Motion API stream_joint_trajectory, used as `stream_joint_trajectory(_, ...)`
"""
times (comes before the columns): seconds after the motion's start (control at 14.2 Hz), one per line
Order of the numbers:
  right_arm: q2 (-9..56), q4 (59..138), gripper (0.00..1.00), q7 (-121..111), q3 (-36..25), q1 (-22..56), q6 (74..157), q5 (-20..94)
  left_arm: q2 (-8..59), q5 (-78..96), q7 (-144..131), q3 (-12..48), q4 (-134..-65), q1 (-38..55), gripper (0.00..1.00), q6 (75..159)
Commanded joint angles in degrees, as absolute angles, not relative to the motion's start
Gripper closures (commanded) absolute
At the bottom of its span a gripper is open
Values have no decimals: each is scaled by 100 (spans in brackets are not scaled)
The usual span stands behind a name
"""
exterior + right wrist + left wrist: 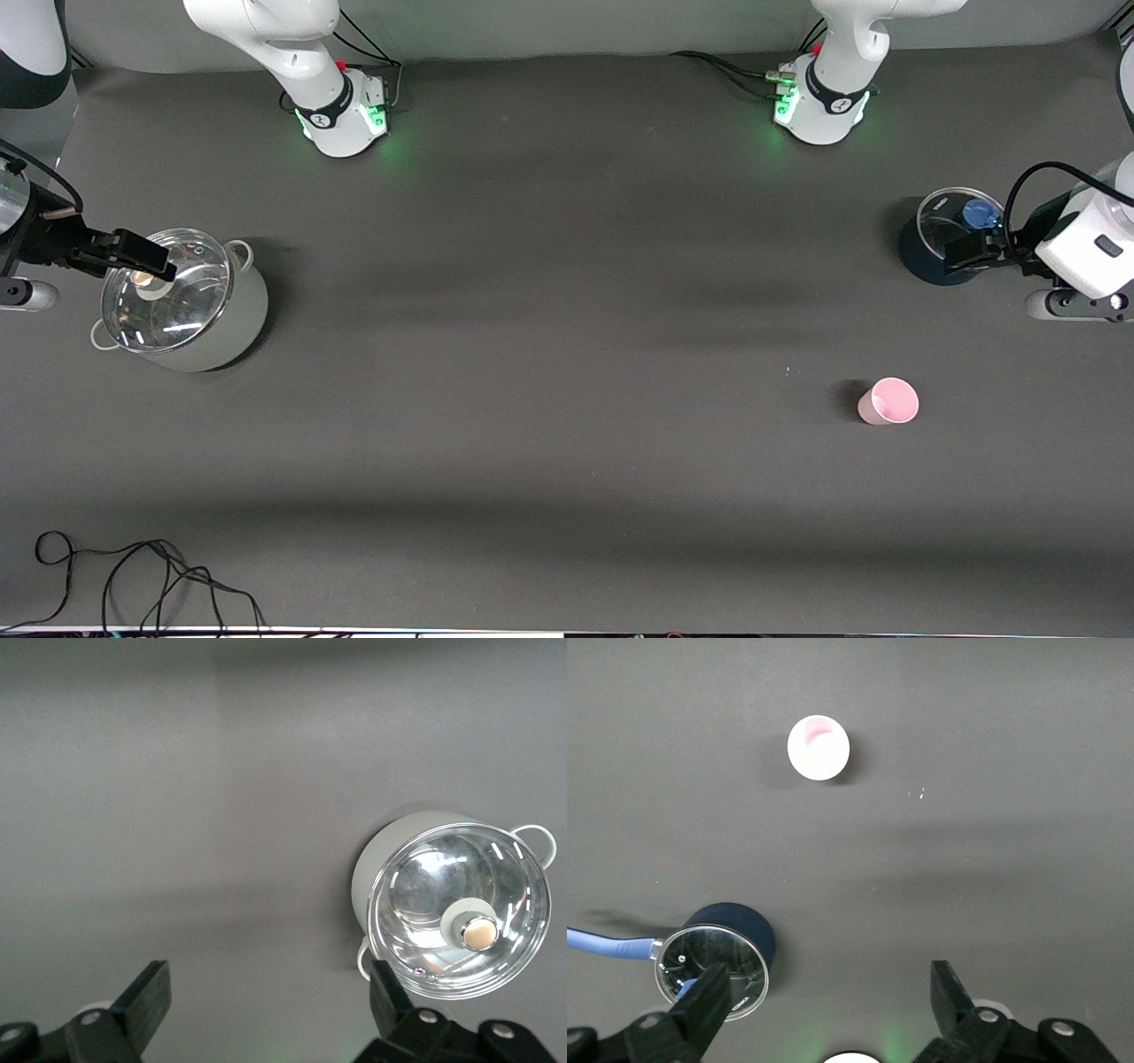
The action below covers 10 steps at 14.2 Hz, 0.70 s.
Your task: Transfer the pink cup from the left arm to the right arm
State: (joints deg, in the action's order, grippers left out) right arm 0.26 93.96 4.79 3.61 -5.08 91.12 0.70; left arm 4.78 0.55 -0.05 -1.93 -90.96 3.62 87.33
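the small pale-pink plastic cup (889,401) stands upright and alone on the dark grey table (549,372), in the lower right part of the front view, toward the left arm's end. the left gripper (970,250), at the right edge of the front view, hovers over a dark blue pot with a glass lid (952,232); its fingers (704,1003) are spread wide and hold nothing. the right gripper (142,255), at the left edge of the front view, hangs over a pale grey pot with a glass lid (182,297), fingers (151,997) likewise wide apart and empty
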Motion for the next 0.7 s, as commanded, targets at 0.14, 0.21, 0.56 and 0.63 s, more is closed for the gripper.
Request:
stream_joint_trajectory(0.14,79,9273,1,492,352,-475,9053,53,519,35,35,-272,-8965,466,0,8675)
stream_joint_trajectory(0.21,79,9272,1,492,352,-475,9053,53,519,35,35,-272,-8965,466,0,8675)
stream_joint_trajectory(0.56,62,9290,1,483,352,-501,9044,53,519,44,35,-272,-8965,466,0,8675)
stream_joint_trajectory(0.63,62,9290,1,483,352,-501,9044,53,519,53,35,-272,-8965,466,0,8675)
